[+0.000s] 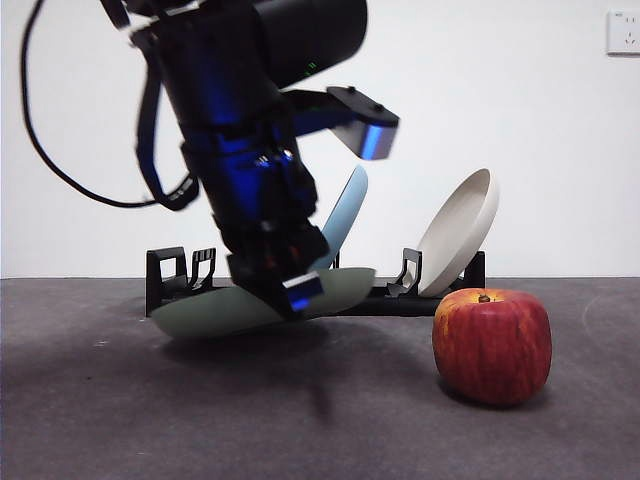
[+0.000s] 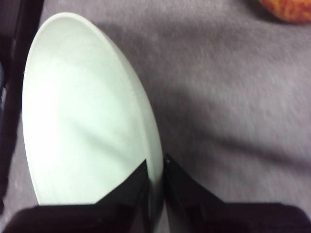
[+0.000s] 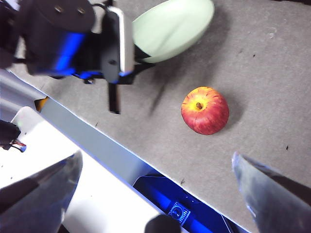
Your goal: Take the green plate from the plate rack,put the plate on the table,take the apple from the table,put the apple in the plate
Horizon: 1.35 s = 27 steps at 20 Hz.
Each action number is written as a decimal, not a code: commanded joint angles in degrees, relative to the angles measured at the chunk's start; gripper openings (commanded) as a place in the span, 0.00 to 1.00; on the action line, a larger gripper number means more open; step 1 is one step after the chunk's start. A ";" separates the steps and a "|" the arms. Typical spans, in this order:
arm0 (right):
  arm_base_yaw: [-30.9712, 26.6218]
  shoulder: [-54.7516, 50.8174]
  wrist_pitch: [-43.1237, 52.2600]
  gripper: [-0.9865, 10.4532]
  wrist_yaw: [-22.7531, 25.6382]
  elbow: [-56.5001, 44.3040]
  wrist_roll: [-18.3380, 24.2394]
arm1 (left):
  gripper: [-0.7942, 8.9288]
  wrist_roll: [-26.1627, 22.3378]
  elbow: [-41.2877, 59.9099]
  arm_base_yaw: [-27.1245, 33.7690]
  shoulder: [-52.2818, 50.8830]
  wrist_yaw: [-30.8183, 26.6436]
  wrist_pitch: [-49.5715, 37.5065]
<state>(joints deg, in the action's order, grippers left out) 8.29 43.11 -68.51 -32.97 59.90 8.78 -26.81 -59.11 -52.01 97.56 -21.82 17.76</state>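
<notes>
My left gripper (image 1: 290,290) is shut on the rim of the green plate (image 1: 200,312), with one jaw on each side of the rim in the left wrist view (image 2: 156,189). The plate (image 2: 82,121) is tilted and very low over the table (image 1: 320,420), just in front of the plate rack (image 1: 175,268). I cannot tell if it touches the table. The apple (image 1: 492,345) stands upright on the table to the plate's right. My right gripper (image 3: 156,160) is open and empty, high above the table's front edge, with the apple (image 3: 205,110) and the plate (image 3: 175,26) below it.
A light blue plate (image 1: 345,215) and a beige plate (image 1: 460,232) lean in the rack behind. The left arm (image 3: 63,39) is large and dark over the plate. A wall socket (image 1: 623,30) is at the top right.
</notes>
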 commanded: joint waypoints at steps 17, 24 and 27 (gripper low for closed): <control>0.11 0.02 0.31 0.66 -0.11 0.17 -0.33 | 0.37 2.05 -0.68 -1.97 4.35 5.33 3.63; 0.57 4.00 1.55 0.66 0.24 0.17 -0.35 | 0.47 10.43 -2.16 -1.99 -9.75 5.46 7.56; 2.97 9.01 5.25 0.66 2.05 0.17 -0.48 | 0.47 15.19 -2.16 -1.99 -20.59 5.62 11.78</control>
<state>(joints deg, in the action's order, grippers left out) 11.29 51.96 -63.31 -30.85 59.92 8.73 -14.17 -61.43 -53.93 77.65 -16.32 29.67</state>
